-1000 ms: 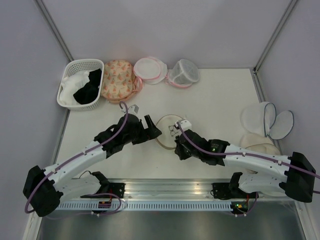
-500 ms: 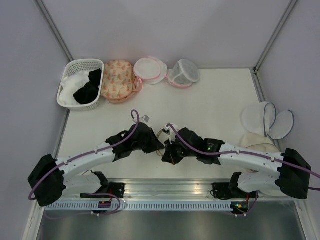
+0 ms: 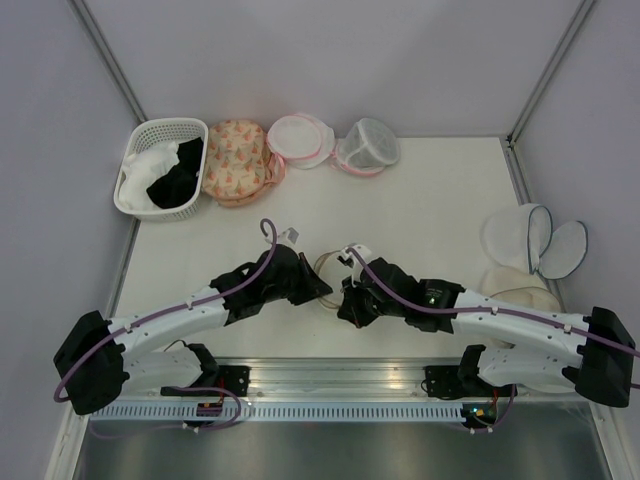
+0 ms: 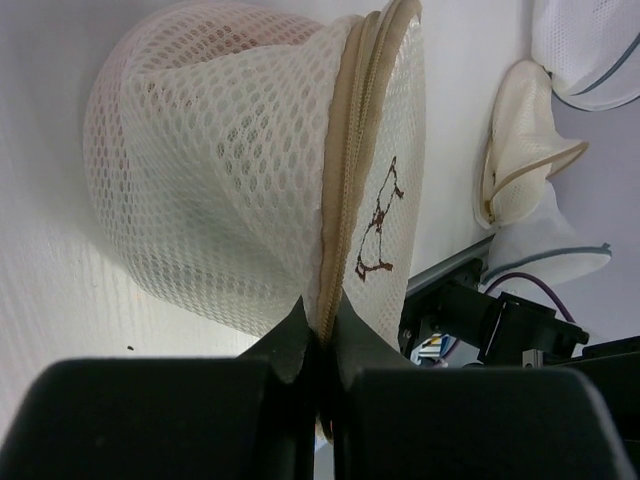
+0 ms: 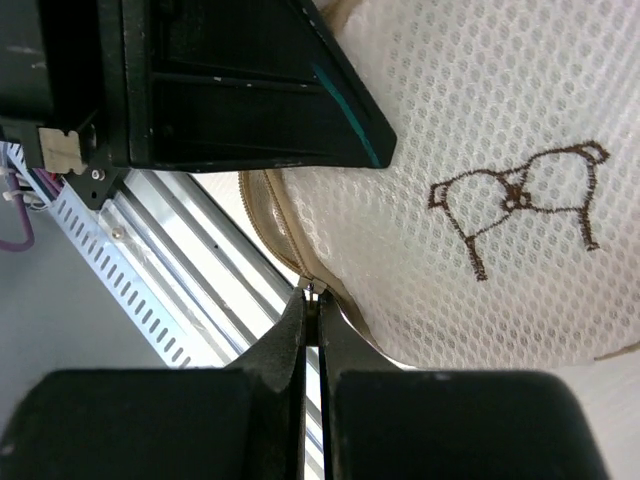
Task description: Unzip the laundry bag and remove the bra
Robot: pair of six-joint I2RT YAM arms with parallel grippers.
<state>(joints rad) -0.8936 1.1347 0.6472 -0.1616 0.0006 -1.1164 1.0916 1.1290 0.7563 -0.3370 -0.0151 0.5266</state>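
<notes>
The laundry bag [image 3: 329, 266], a round, dome-shaped cream-white mesh bag with beige zip trim, lies on the white table [image 3: 430, 210] just toward 6 o'clock of its centre in the top view. It sits between the two black grippers, which hide most of it.

The left gripper [image 3: 320, 289] meets the bag from 9 o'clock. In the left wrist view its fingers [image 4: 296, 335] are pressed together with no gap, pinching the beige zip trim [image 4: 345, 180] at the bag's edge. The small dark line drawing [image 4: 378, 225] lies on the flat face beside the trim. A faint pinkish tint near the top of the dome may be the soft pale pink bra [image 4: 205, 28]; its shape cannot be made out through the mesh.

The right gripper [image 3: 347, 301] comes in from 3 o'clock, close to the left one. In the right wrist view its fingers [image 5: 292, 330] are nearly touching and nip a small metal zip pull [image 5: 312, 290] at the trim. The zip trim is parted between the pull and the left gripper.

At 10 o'clock stands a white plastic slatted basket [image 3: 140, 135] holding white and black garments. A peach floral-print round bag [image 3: 237, 160] touches it, and two pink-trimmed white round mesh bags [image 3: 300, 140] [image 3: 367, 147] follow toward 12 o'clock. At 3 o'clock lies an opened white mesh bag with dark trim [image 3: 535, 240], with cream bags [image 3: 520, 292] just below it.
</notes>
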